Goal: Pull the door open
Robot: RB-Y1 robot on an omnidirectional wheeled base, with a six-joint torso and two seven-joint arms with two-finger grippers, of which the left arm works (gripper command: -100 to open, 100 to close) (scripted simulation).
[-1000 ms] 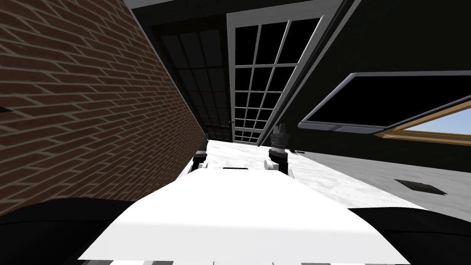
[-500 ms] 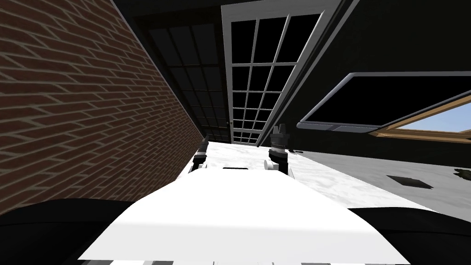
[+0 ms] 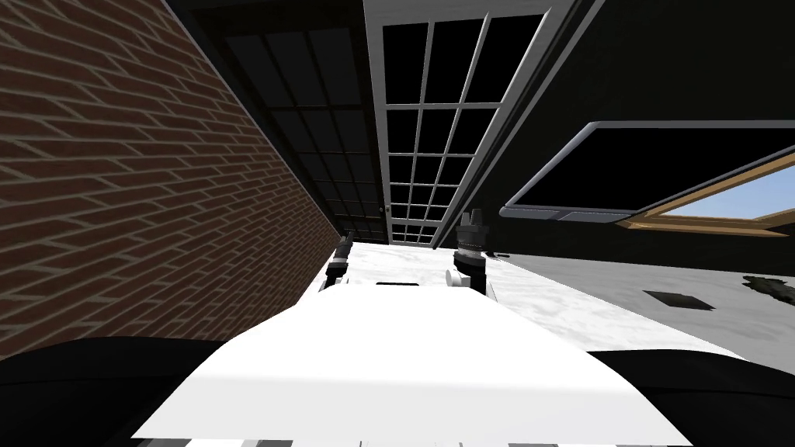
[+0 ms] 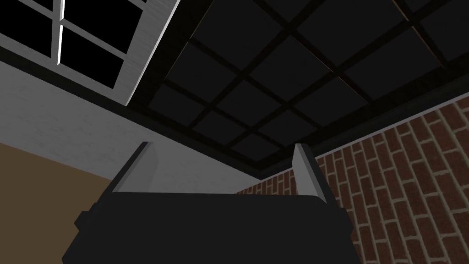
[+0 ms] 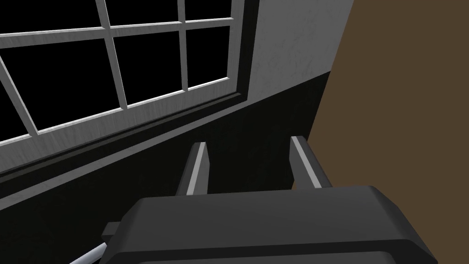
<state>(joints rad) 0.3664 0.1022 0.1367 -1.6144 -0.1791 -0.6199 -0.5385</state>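
Note:
A double door stands ahead. Its left leaf [image 3: 326,132] is dark with a grid of panes. The right leaf [image 3: 423,109] is light grey with black panes. A small handle [image 3: 386,209] sits where the two leaves meet. My left gripper [image 3: 342,247] is low by the brick wall, short of the dark leaf, and it is open with nothing between its fingers [image 4: 137,167]. The left wrist view looks up at the dark leaf [image 4: 284,68]. My right gripper [image 3: 471,221] is raised near the light leaf's frame, open and empty, facing its top outer corner.
A red brick wall [image 3: 116,178] runs close along my left side. On the right are a dark wall, a tilted dark window [image 3: 660,178] and a floor vent [image 3: 677,299]. The pale floor [image 3: 543,299] leads to the door.
I have moved closer to the door, which now looms larger. My left gripper has lowered a little beside the brick wall. The right arm holds its pose.

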